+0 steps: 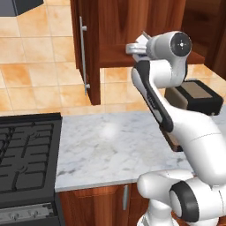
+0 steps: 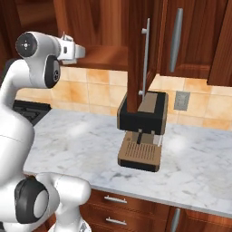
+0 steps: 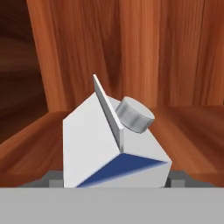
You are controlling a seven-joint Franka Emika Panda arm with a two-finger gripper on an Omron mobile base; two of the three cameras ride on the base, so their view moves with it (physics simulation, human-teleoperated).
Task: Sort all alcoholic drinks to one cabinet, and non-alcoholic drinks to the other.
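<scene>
placing the white-and-blue gable-topped milk carton [image 3: 114, 144] with its grey round cap inside the dark red-brown wood-grain wall cabinet [image 1: 132, 31] is, we judge, the step in hand. in the hand view the carton sits between the two-finger gripper [image 3: 114, 183] tips, just above the lighter brown shelf board [image 3: 192, 131], with the cabinet's back wall beyond; the jaws appear closed on the carton's sides. in both base views the white arm reaches up into the open cabinet [image 2: 104, 54], where we see its wrist at the shelf edge. to do this well, we would lower the carton until its base rests flat on the board, well in from the edge, then release and withdraw straight back. counted: one milk carton, one open cabinet door with a thin vertical silver bar handle [image 1: 83, 59], one black-and-brown coffee machine [image 2: 142, 131] on the marble counter [image 1: 110, 145], one black stove [image 1: 26, 154].
</scene>
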